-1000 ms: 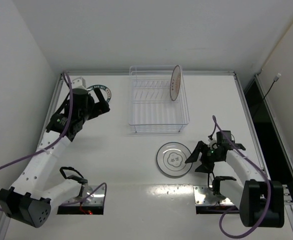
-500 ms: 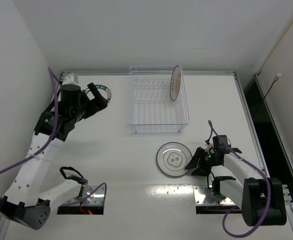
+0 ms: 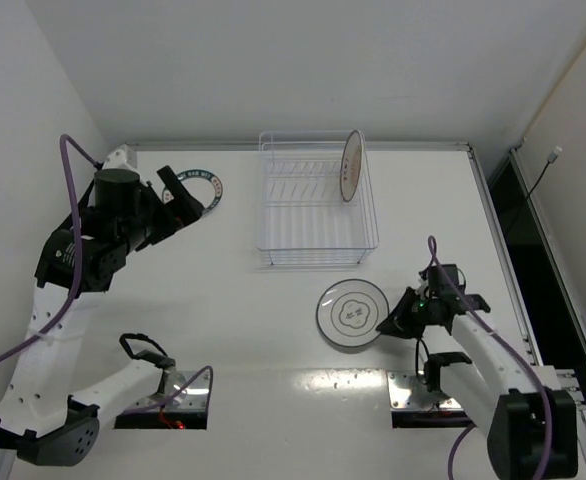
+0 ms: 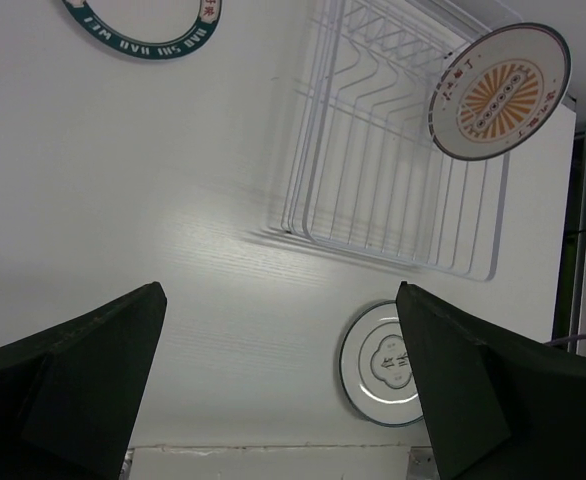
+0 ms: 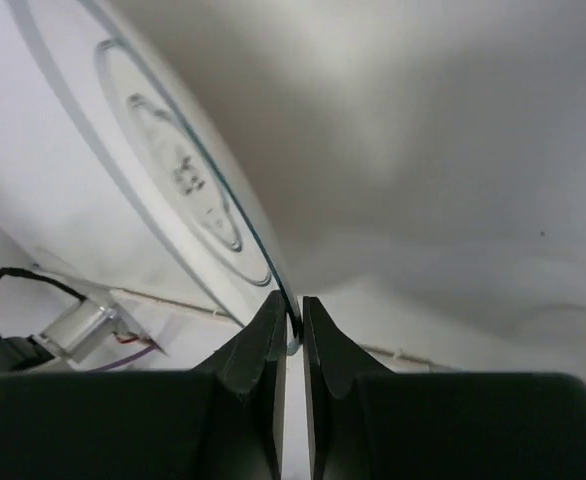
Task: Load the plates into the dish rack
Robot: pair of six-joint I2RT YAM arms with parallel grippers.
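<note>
Top external view: the right gripper (image 3: 384,321) is clamped on the 3 o'clock rim of the grey-ringed plate (image 3: 349,313), which sits at 5 o'clock on the table (image 3: 243,300). The orange sunburst plate (image 3: 352,166) stands upright in the dish rack (image 3: 308,256) at 12 o'clock. The left gripper (image 3: 181,196), jaws wide apart and holding nothing, hangs beside the teal-rimmed plate (image 3: 210,186) at 10 o'clock.

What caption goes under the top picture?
Right gripper pinches the flower plate; sunburst plate stands in the rack; left gripper open near teal plate.
</note>
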